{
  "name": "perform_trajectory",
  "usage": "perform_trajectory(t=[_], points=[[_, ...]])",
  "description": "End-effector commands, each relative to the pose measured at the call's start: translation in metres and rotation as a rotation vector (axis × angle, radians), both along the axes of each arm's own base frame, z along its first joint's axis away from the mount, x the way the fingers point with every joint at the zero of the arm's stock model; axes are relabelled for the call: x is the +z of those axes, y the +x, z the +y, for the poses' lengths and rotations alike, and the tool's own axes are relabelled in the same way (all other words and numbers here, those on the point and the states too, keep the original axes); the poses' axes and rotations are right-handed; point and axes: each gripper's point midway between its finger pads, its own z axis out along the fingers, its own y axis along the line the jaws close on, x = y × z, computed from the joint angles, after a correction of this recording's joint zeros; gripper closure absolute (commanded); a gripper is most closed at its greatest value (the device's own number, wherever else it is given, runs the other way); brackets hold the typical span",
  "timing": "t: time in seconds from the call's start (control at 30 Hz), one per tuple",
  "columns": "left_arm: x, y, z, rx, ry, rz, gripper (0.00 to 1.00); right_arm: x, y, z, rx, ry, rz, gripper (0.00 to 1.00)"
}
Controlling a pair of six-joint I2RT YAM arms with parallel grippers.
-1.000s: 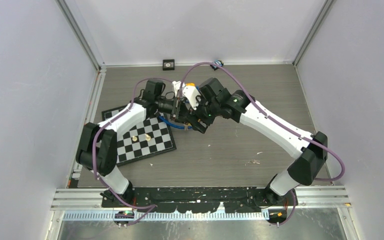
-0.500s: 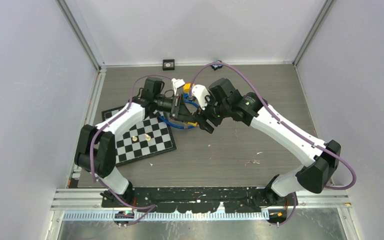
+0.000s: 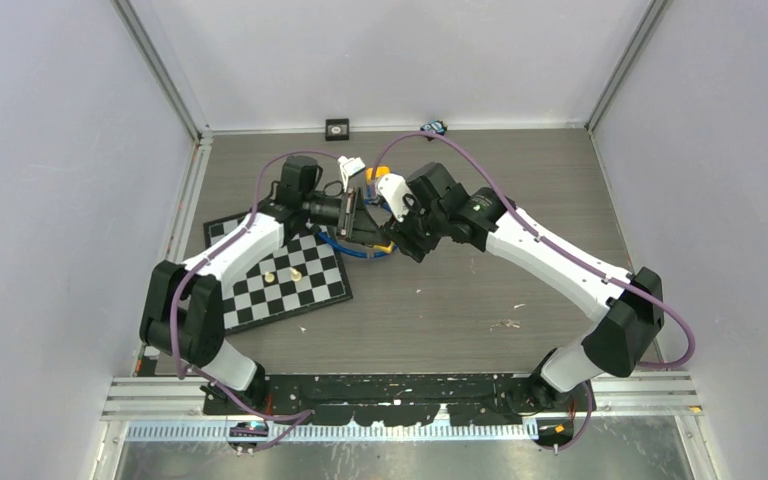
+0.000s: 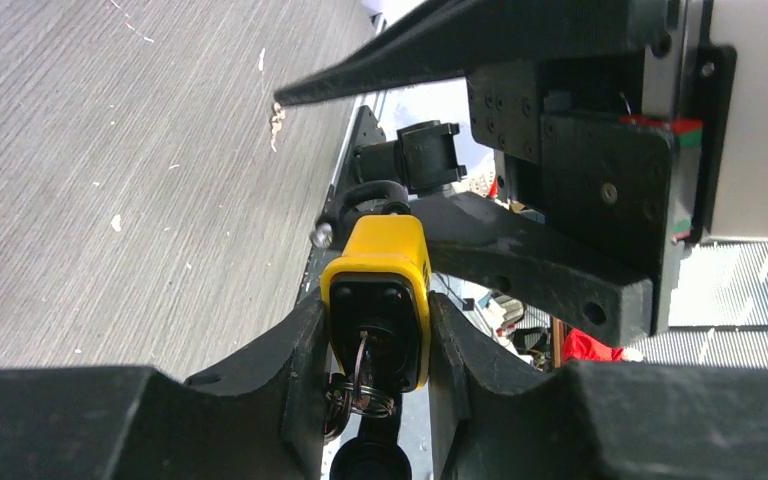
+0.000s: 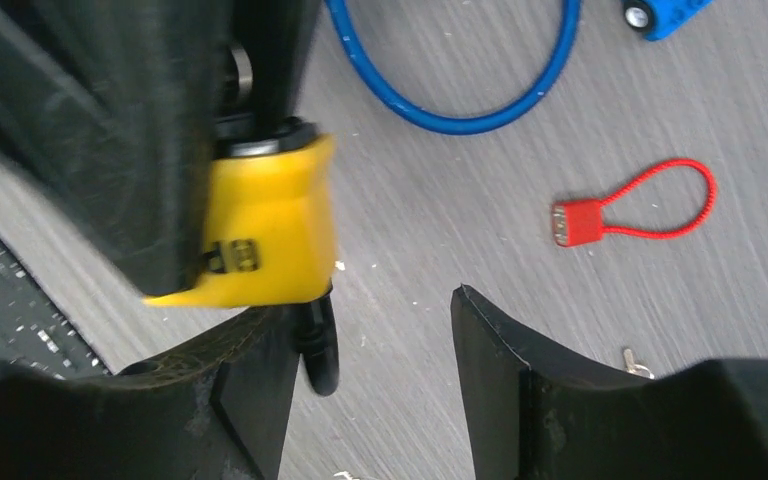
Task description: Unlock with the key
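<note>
The left tool [image 4: 380,335] is pressed onto the yellow padlock [image 4: 380,290], pinching its body on both flanks and carrying it off the bench [image 4: 110,150]. The grip leaves the keyhole face towards the wrist camera and the black shackle [image 4: 368,192] pointing away, so both ends can be reached. The key [image 4: 362,350] is seated in the keyhole, with its key ring [image 4: 353,398] hanging below.

The right tool [image 5: 380,340] stands spread and holds nothing. Its fingers bracket the shackle end of the padlock, one finger just beside the shackle.

Judgement: the left arm serves as a vice while the right arm positions to work the lock. Whether the shackle is released cannot be told.

A red cable lock [image 5: 630,205] and a blue cable loop [image 5: 460,100] lie on the bench nearby, untouched.
</note>
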Motion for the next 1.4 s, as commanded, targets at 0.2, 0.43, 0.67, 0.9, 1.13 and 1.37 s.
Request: perform_trajectory(t=[0.2,0.43,0.67,0.9,1.13,1.37], points=[[0.022,-0.012,0.002,-0.052,-0.079,-0.047,1.00,0.026,0.060,-0.012,-0.276,0.047,-0.258,0.42],[0.021,-0.008,0.001,-0.045,-0.076,-0.055,1.00,0.030,0.022,-0.014,-0.110,0.051,-0.183,0.32],[0.017,-0.006,0.002,-0.070,-0.057,-0.090,1.00,0.028,-0.032,-0.032,0.025,0.107,-0.015,0.28],[0.015,-0.022,0.007,-0.125,-0.049,-0.203,1.00,0.054,-0.016,-0.043,-0.060,0.181,-0.028,0.37],[0.013,-0.043,0.007,-0.181,-0.031,-0.322,1.00,0.049,-0.017,-0.017,-0.019,0.267,0.120,0.41],[0.013,-0.050,0.005,-0.206,-0.025,-0.370,1.00,0.020,-0.029,0.004,0.027,0.296,0.294,0.40]])
